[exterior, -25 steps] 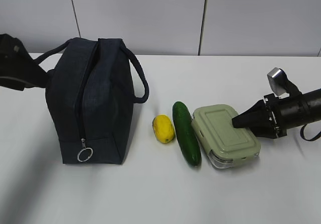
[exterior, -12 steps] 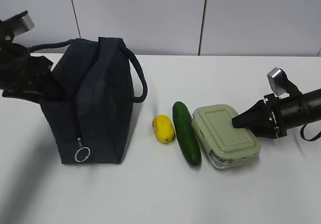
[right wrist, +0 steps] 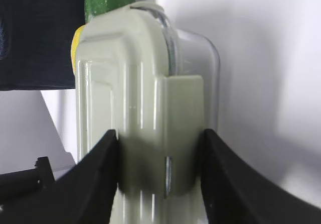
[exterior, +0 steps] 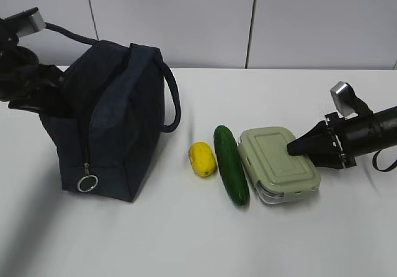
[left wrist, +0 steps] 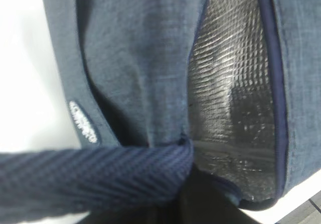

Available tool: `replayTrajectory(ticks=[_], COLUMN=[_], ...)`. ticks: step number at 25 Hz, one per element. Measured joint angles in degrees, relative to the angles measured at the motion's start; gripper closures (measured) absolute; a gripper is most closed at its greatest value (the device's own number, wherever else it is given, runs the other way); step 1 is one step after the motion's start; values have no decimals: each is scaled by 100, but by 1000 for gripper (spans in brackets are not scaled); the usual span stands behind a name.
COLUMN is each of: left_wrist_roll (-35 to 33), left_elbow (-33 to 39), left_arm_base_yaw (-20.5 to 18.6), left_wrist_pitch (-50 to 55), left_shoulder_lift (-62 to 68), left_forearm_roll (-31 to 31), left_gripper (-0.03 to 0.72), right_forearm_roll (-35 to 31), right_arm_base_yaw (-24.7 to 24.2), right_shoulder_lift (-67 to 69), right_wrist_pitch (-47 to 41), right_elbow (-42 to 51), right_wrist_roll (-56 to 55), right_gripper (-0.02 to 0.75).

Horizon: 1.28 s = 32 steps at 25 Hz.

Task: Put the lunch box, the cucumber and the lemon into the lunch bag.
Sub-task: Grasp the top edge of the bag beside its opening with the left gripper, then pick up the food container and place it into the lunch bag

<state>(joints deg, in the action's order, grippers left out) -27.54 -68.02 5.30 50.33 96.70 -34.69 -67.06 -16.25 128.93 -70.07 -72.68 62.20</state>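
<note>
bag: the lunch bag (exterior: pixel 111 128) sits on the left of the table (exterior: pixel 205 240), tipped off level toward the left arm, far handle lifted; zipper (exterior: pixel 87 156) undone, ring pull (exterior: pixel 87 183) hanging at the near end. Left wrist view shows the silver lining (left wrist: pixel 230 108) through the gap.
left hand: your left gripper (exterior: pixel 37 94) is pressed against the bag's far-left top edge. Jaws are clamped down tight; the handle strap (left wrist: pixel 90 176) runs right across the left wrist view, so you probably have it or the bag's edge, but the contact point is hidden.
right hand: your right gripper (right wrist: pixel 160 148) straddles the lunch box (exterior: pixel 279 164) at its right end, one finger on each side of the lid clip (right wrist: pixel 183 133), jaws about half open and touching the sides. Box rests on the table, not lifted.
other items: the cucumber (exterior: pixel 230 164) lies just left of the box, touching or nearly so; the lemon (exterior: pixel 202 159) just left of the cucumber. None of the three is in the bag.
risk, bag: pull further and the bag may tip over or slide; the mouth looks narrow for the box.
risk, box: grip is at one end only, so the box may droop or swing when you lift, or the clip may pop.
risk, neighbours: dragging the box left would shove the cucumber into the lemon; both could roll.
</note>
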Motion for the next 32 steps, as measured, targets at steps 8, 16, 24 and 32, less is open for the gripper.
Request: replayTrajectory(ticks=[8, 16, 24, 32], left_wrist_roll=[260, 304, 327, 331], left_elbow=[-476, -502, -502, -502], left_arm_base_yaw=[0, 0, 0, 0], left_wrist_pitch=[263, 400, 416, 439], left_shoulder_lift=[0, 0, 0, 0], left_forearm_roll=[535, 771, 907, 966], left_gripper=[694, 694, 694, 694], right_forearm_roll=[9, -129, -233, -640], right_arm_base_yaw=[0, 0, 337, 1075], right_shoulder_lift=[-309, -561, -908, -1287], right_wrist_pitch=[444, 485, 509, 454], right_elbow=[0, 0, -102, -589], right_wrist_roll=[-161, -418, -603, -868], right_gripper=[382, 383, 383, 384])
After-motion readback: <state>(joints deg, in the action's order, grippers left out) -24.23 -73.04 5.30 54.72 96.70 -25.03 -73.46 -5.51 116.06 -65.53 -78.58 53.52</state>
